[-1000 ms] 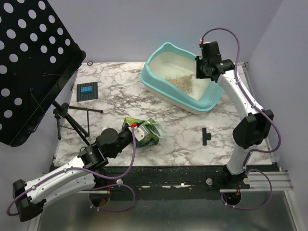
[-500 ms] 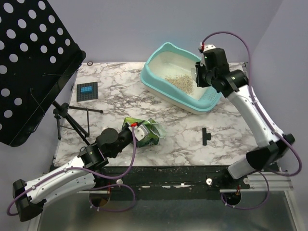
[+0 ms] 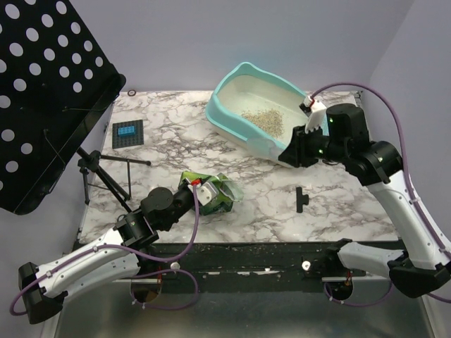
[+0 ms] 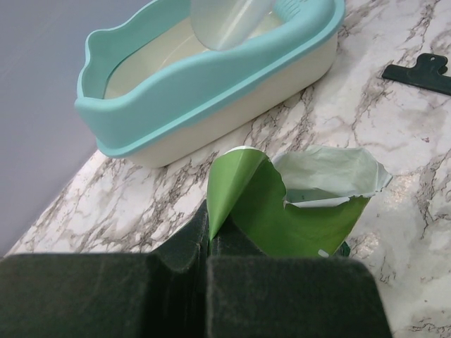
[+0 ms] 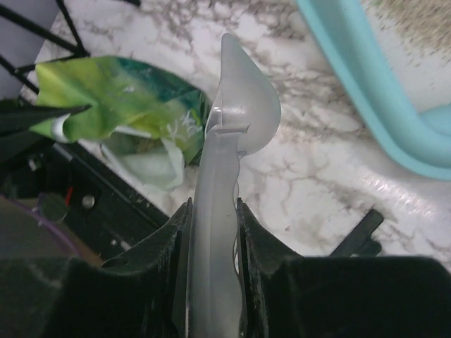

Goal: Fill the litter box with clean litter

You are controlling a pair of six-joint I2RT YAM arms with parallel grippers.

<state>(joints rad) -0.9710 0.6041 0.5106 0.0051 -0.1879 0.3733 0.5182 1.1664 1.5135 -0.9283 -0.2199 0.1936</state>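
Observation:
The turquoise litter box point(image 3: 227, 83) stands at the back of the table, with a thin patch of tan clean litter point(image 3: 263, 120) on its cream floor. In the right wrist view its rim point(image 5: 366, 91) and the litter point(image 5: 416, 21) sit at the upper right. My right gripper point(image 3: 294, 151) hangs over the table just in front of the box. This right gripper point(image 5: 211, 211) is shut on the handle of a clear scoop point(image 5: 241, 105), whose bowl looks empty. My left gripper point(image 4: 208, 236) is shut on the edge of the open green bag point(image 4: 296, 211), which stands at the table's front middle point(image 3: 215, 191).
A black clip point(image 3: 302, 199) lies on the marble to the right of the bag. A black perforated panel point(image 3: 42, 91) on a tripod point(image 3: 106, 176) overhangs the left side. A small black device with a blue screen point(image 3: 128, 132) lies behind the tripod.
My right arm has swung from above the litter box toward me and up, carrying the scoop out over the box's front wall. The left arm and the bag have not moved.

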